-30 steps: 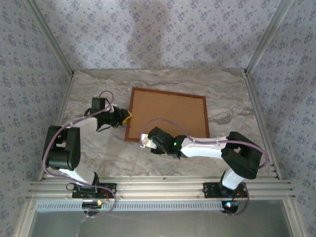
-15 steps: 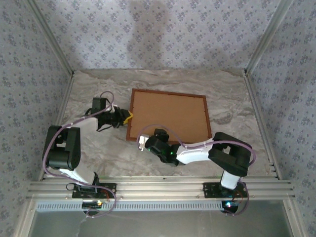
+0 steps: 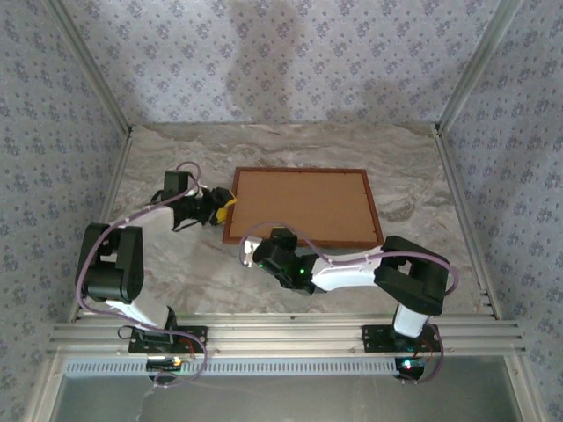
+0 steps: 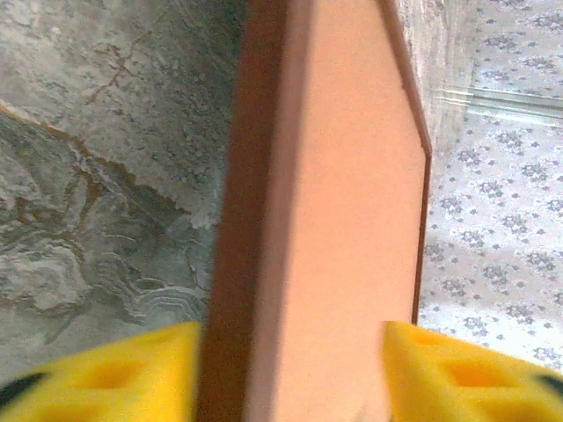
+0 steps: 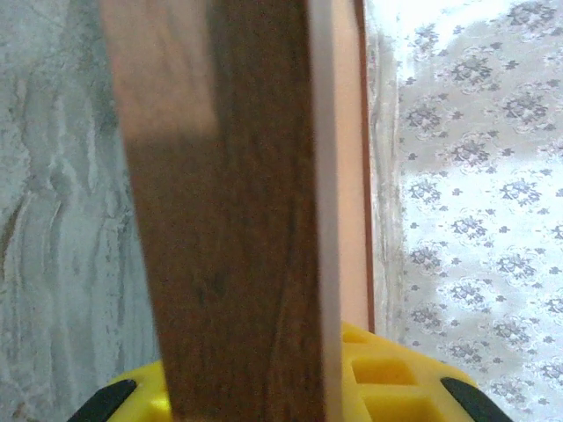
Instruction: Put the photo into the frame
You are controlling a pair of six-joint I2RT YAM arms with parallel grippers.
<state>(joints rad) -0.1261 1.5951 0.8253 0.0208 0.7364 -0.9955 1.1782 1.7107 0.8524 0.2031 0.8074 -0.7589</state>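
The frame [image 3: 375, 211], thin reddish-brown wood, sits mid-table with a plain brown backing board [image 3: 303, 207] filling it. Its near side looks raised. The photo is hidden. My left gripper [image 3: 226, 208] is at the frame's left bar. In the left wrist view its yellow fingers [image 4: 132, 378] sit on either side of the frame [image 4: 237, 176], half open. My right gripper [image 3: 252, 253] is on the near bar, left of its middle. In the right wrist view the frame's bar [image 5: 229, 220] runs between its yellow fingers [image 5: 396, 378], which are shut on it.
The marble-patterned table [image 3: 176, 255] is boxed in by floral-papered walls with metal posts [image 3: 462, 79] at the corners. An aluminium rail [image 3: 281, 334] runs along the near edge by the arm bases.
The frame has swung so its far edge lies level, and its near side looks wider. The right gripper closed on the near edge. The left gripper shifted slightly.
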